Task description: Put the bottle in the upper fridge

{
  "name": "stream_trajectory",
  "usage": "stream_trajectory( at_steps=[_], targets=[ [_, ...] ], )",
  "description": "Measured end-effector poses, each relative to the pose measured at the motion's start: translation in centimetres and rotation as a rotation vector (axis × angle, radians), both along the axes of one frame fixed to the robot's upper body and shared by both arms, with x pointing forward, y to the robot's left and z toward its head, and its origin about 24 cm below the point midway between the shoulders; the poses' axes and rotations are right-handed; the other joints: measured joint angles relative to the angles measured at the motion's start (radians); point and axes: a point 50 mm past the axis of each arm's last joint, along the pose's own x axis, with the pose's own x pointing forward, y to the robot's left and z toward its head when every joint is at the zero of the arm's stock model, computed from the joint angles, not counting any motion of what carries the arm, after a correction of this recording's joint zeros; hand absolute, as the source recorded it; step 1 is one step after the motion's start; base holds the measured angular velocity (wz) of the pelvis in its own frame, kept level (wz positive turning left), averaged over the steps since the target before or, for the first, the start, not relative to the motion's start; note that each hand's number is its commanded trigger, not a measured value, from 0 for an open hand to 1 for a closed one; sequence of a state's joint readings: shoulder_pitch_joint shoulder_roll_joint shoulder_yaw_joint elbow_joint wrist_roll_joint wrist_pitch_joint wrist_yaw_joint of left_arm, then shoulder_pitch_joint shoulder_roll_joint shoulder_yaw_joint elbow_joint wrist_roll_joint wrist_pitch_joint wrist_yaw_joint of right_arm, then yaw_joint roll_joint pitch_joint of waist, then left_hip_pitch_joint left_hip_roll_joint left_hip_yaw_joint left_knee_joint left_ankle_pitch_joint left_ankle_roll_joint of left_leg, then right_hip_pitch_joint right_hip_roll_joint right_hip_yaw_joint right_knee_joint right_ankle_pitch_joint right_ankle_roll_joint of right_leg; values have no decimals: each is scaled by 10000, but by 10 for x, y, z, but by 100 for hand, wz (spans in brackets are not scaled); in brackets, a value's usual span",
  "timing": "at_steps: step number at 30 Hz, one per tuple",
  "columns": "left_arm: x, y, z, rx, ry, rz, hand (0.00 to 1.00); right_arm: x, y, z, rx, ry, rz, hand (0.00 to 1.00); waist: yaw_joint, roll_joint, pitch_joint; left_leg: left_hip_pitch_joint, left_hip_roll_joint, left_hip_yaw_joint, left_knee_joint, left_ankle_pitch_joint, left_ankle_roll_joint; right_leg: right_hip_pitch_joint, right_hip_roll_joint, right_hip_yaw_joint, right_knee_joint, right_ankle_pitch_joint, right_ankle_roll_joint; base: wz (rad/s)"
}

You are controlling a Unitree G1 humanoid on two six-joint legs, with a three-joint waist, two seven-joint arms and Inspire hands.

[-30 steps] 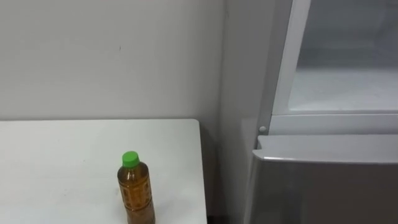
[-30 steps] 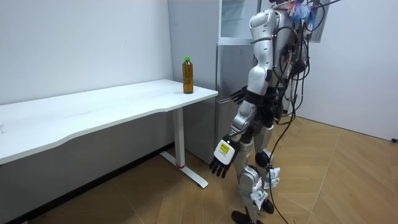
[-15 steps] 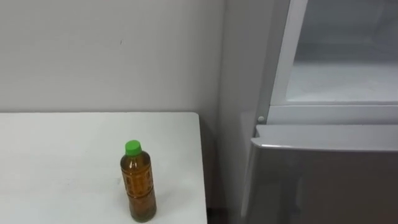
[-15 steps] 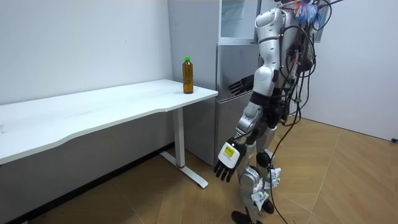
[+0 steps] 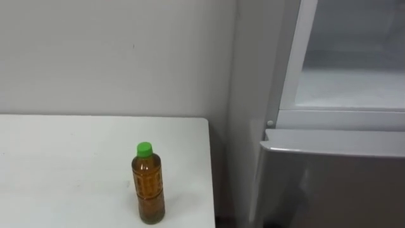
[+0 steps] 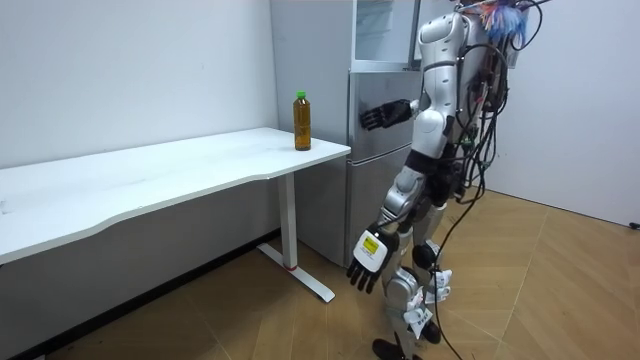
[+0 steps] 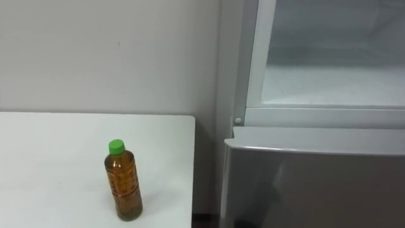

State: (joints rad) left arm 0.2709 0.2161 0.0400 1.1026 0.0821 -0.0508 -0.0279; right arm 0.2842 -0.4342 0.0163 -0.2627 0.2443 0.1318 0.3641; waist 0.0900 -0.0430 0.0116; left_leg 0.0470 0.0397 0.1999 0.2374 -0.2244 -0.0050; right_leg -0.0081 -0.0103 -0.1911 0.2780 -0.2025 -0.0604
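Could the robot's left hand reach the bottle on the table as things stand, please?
Probably not yet: the left hand hangs open below the table top, well short of the bottle standing upright near the table's end. Nothing blocks the way.

The robot stands upright. Its right arm is bent and lifted forward, with the right hand [image 6: 376, 117] at chest height, fingers loosely extended and holding nothing. The left arm hangs down at its side, the left hand [image 6: 364, 268] low beside the leg, fingers relaxed, spread and empty.
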Motion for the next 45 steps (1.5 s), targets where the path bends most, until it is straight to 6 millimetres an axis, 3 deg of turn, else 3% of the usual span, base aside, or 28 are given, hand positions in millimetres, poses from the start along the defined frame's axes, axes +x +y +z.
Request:
stream_trajectory(
  at_steps=[8,16,27,45],
  targets=[
    [0,0,0,13,183,-191,0,13,16,23,347,-1094,927,0,31,-48,-19,-15,17,10,-7,-3,-1,-17,20,5,-24,5,-6,0],
    [2,0,0,42,195,-228,0,32,41,59,3564,-3308,1339,0,17,15,-53,-113,6,-155,3,-9,3,231,22,-280,-415,54,52,13],
    [8,-5,-1,134,60,-791,0,31,62,46,4256,-2897,1668,0,47,166,-75,-167,8,-158,-3,-9,4,350,30,-458,-675,108,85,5],
    [10,-10,-1,235,96,-1387,0,35,79,24,4356,-1937,961,0,537,177,-53,-76,4,-218,-20,-9,4,479,13,-571,-727,112,88,1]
  ],
)
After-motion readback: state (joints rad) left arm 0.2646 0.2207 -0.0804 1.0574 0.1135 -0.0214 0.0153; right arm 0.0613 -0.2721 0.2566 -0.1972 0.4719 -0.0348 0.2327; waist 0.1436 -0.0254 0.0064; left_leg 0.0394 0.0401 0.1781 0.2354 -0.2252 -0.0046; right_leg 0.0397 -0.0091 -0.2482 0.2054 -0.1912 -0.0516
